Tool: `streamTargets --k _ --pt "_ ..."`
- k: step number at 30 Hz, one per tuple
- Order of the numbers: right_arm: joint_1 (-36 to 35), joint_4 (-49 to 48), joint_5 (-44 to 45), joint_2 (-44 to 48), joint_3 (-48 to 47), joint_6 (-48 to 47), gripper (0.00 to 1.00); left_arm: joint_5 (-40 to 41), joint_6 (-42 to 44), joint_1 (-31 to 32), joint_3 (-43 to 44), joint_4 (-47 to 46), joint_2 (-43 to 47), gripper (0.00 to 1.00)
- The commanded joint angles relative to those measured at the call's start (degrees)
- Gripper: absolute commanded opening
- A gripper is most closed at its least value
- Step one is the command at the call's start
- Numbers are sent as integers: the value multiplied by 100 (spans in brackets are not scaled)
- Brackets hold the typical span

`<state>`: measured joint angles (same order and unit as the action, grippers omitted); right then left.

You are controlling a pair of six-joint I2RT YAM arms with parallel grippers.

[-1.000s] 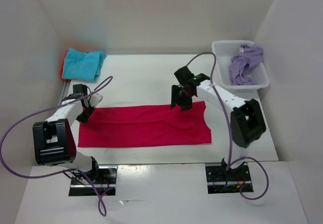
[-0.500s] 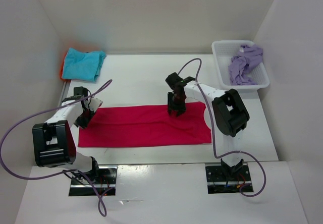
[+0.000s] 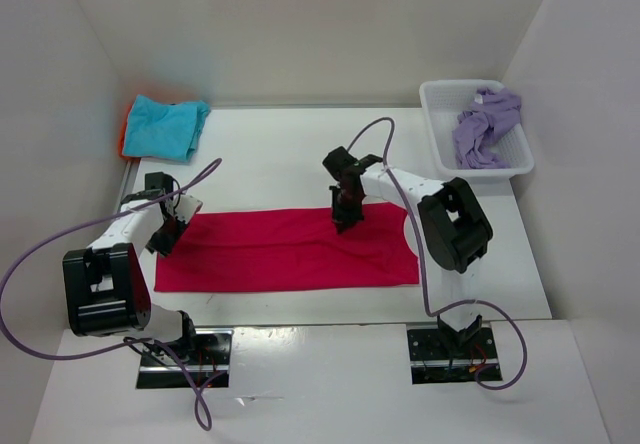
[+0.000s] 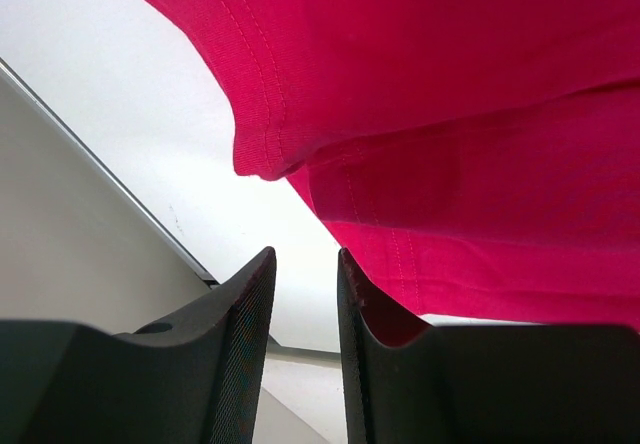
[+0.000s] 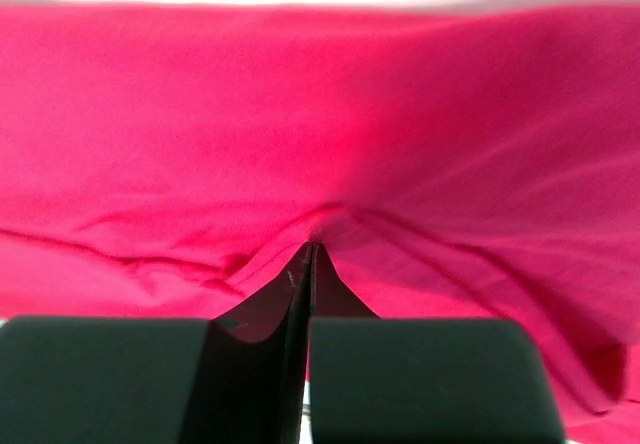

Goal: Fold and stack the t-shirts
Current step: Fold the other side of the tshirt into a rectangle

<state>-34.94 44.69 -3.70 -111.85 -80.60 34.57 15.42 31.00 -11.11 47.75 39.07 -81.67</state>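
Note:
A magenta-red t-shirt [image 3: 285, 249] lies folded into a long strip across the table's middle. My right gripper [image 3: 343, 214] is on the strip's right part, a little in from its far edge, and in the right wrist view the gripper [image 5: 312, 249] is shut on a pucker of the red cloth [image 5: 320, 114]. My left gripper [image 3: 165, 229] stands at the strip's left end. In the left wrist view the left gripper [image 4: 305, 256] is open with only bare table in the gap, and the shirt's hem [image 4: 450, 114] lies just beyond its right finger. A turquoise t-shirt [image 3: 168, 126] rests on an orange one [image 3: 126, 132] at the far left.
A white mesh basket [image 3: 441, 96] at the far right corner holds a crumpled lavender t-shirt [image 3: 487, 124]. White walls close in the table on three sides. Purple cables loop from both arms.
My right gripper slid left a little in from the shirt's far edge, came down and shut on the cloth. My left gripper opened at the shirt's left end.

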Motion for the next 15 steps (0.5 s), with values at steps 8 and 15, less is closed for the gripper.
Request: streamTargets --k 8,15 --pt "-856 5 -649 1235 985 656 1 110 -138 -31 322 83 142 44" --pt "18 637 836 2386 1325 1157 60 479 -33 -215 805 136 449 59"
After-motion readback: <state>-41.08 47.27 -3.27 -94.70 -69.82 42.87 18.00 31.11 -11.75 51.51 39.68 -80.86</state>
